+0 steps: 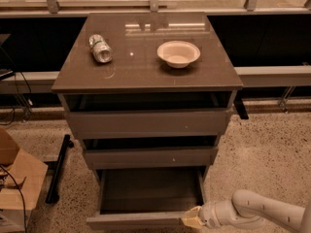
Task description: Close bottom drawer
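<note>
The bottom drawer (pixel 146 221) is the lowest of three grey-brown drawers and is pulled far out, showing its shallow dark tray (pixel 151 188). Its flat front panel runs along the lower edge of the view. My gripper (pixel 193 218) comes in from the lower right on a white arm (pixel 257 211). Its pale tip sits against the right end of the drawer's front panel. The middle drawer (pixel 149 157) and the top drawer (pixel 148 123) stand slightly open above.
On the cabinet top (pixel 146 76) lie a crushed bottle (pixel 100 48) and a white bowl (pixel 178 54). A cardboard box (pixel 17 183) and a black bar (pixel 58 169) lie on the speckled floor at left. A bench rail (pixel 272 74) runs behind.
</note>
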{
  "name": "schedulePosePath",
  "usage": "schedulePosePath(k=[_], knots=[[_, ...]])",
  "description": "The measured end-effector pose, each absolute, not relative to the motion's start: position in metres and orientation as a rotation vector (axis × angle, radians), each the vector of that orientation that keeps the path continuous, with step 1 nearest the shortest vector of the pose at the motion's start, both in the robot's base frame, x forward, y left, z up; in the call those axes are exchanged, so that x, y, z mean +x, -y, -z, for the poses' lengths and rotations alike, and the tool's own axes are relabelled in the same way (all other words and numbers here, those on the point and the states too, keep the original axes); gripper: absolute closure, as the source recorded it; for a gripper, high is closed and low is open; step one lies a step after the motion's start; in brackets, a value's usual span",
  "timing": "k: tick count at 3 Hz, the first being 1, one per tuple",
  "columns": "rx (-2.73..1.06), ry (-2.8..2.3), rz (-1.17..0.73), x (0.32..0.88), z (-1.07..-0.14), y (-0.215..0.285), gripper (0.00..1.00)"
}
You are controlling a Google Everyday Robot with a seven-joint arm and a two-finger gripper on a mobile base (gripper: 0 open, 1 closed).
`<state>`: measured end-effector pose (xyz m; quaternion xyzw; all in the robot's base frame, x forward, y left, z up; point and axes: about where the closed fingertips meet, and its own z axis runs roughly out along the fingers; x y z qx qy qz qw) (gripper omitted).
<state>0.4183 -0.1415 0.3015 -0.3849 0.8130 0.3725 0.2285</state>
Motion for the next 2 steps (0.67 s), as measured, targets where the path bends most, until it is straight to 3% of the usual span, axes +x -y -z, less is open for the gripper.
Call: schedulePosePath(k=[2], knots=[[-1.09, -2.259, -0.994, 0.423, -0.283, 0.133, 1.0]])
